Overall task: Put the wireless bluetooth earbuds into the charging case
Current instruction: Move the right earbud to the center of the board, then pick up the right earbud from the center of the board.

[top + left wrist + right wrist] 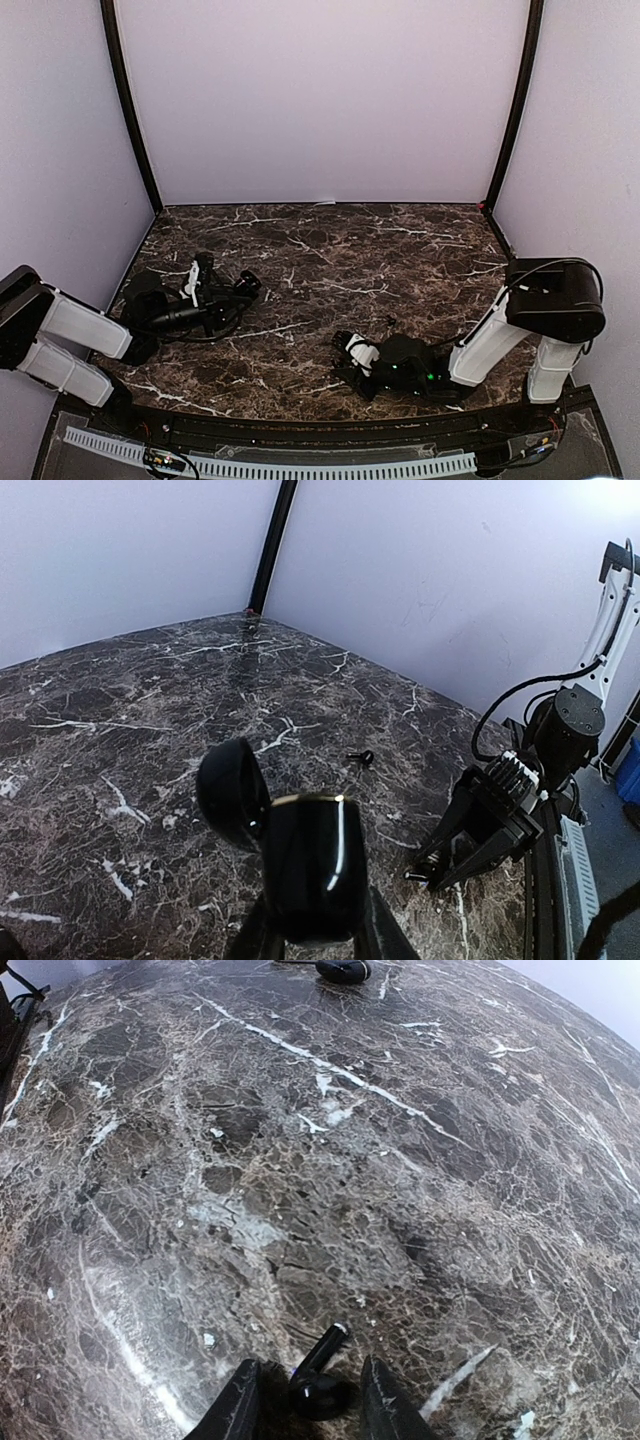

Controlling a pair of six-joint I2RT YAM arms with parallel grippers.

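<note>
My left gripper [318, 925] is shut on a glossy black charging case [305, 865] with a gold rim. The case's lid [230, 790] hangs open to the left, and it is held well above the marble; in the top view it is at the left [248, 284]. My right gripper [312, 1408] is down on the table near the front [346, 352]. Its jaws stand open on either side of a black earbud [322, 1385], whose stem points up and right. A second black earbud [362, 757] lies on the table behind the right gripper. No white earbuds are in view.
The dark marble table [330, 250] is enclosed by lilac walls, with black posts at the back corners [135, 110]. The right arm's black gripper body [485, 820] sits low, to the right of the case. A dark rounded shape [343, 969] lies at the far edge of the right wrist view.
</note>
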